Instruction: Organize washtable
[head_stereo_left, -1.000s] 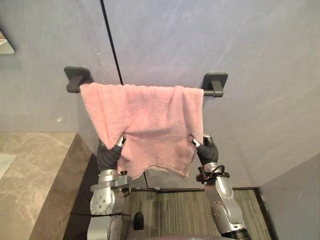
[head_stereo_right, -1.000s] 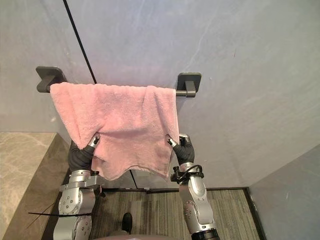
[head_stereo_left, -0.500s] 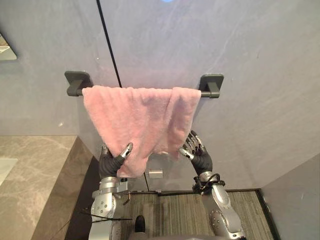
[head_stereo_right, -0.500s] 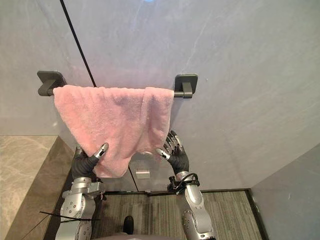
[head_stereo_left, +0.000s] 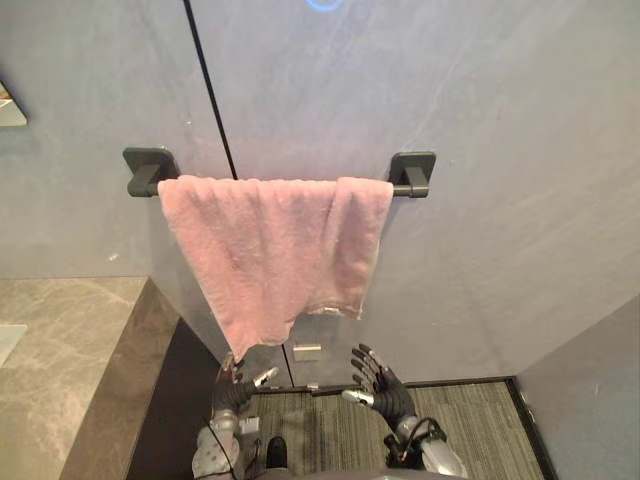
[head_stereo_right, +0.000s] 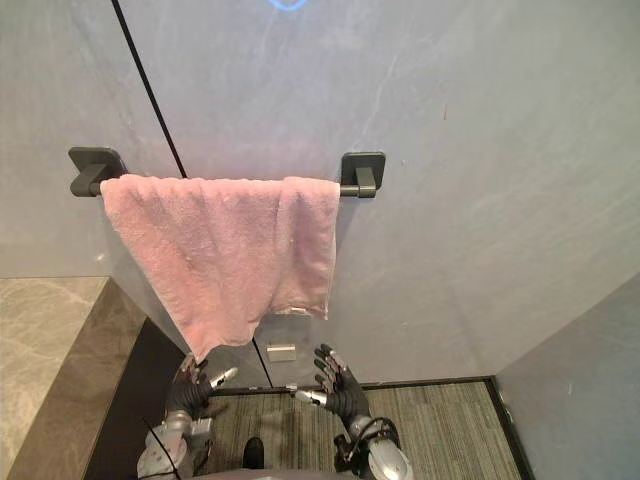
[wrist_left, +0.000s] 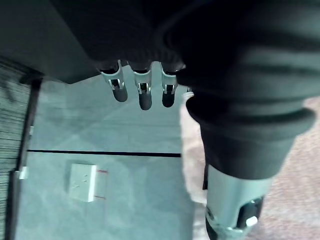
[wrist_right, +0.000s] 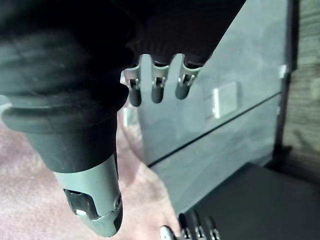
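Observation:
A pink towel (head_stereo_left: 270, 250) hangs over a dark rail (head_stereo_left: 398, 188) held by two dark brackets (head_stereo_left: 147, 170) on the grey wall. Its lower edge slants, longer on the left side. My left hand (head_stereo_left: 237, 390) is low, under the towel's long corner and touching it, with fingers (wrist_left: 144, 94) straight and open. My right hand (head_stereo_left: 380, 385) is at the same height beneath the towel's right part, its fingers (wrist_right: 157, 85) spread and holding nothing. The towel (wrist_right: 30, 200) shows as pink cloth past the right thumb.
A marble counter (head_stereo_left: 60, 350) with a dark side panel (head_stereo_left: 175, 400) runs along the left. A black seam (head_stereo_left: 210, 100) goes down the wall behind the towel. Near the floor are a small white wall plate (head_stereo_left: 308, 352) and a striped mat (head_stereo_left: 320, 430).
Both hands have let go of the towel's lower edge, opened, and dropped toward the floor. The towel now hangs free from the rail.

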